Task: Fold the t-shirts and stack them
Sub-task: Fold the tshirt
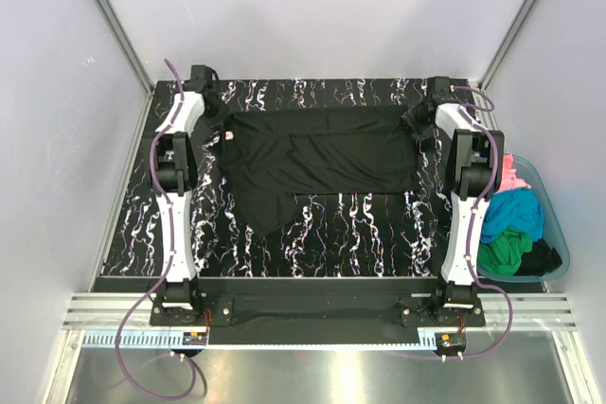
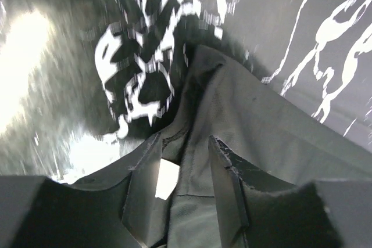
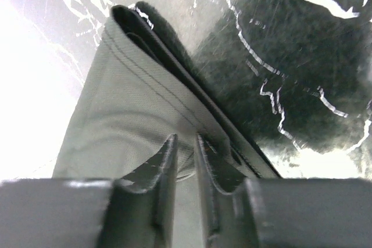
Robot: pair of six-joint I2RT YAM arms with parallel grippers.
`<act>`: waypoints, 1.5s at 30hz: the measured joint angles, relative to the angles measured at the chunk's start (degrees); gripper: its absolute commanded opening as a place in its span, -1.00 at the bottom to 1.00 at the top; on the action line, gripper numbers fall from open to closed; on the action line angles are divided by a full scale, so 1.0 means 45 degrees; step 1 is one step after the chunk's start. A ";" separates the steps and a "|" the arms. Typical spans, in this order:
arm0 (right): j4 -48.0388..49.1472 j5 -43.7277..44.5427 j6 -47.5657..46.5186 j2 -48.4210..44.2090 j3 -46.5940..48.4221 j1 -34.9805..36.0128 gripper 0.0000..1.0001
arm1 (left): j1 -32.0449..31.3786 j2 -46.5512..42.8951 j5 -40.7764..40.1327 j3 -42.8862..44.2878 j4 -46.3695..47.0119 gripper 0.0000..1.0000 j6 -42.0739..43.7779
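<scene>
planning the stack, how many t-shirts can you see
4: a black t-shirt spread on the table; pink, turquoise-blue and green ones heaped in the tub. A dark cloth beside the green may be another.

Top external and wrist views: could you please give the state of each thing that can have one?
black t-shirt, partly folded, lying on the table
left pincer, open, straddling the black t-shirt
right pincer, jaws narrow around a folded hem; grip unclear
pink t-shirt, crumpled in the tub
turquoise t-shirt, crumpled in the tub
green t-shirt, crumpled in the tub
</scene>
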 measured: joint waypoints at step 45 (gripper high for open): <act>-0.2832 0.0321 -0.2788 -0.8296 -1.0622 0.0175 -0.66 | -0.2239 -1.3580 0.1433 -1.7126 0.0661 -0.04 -0.0554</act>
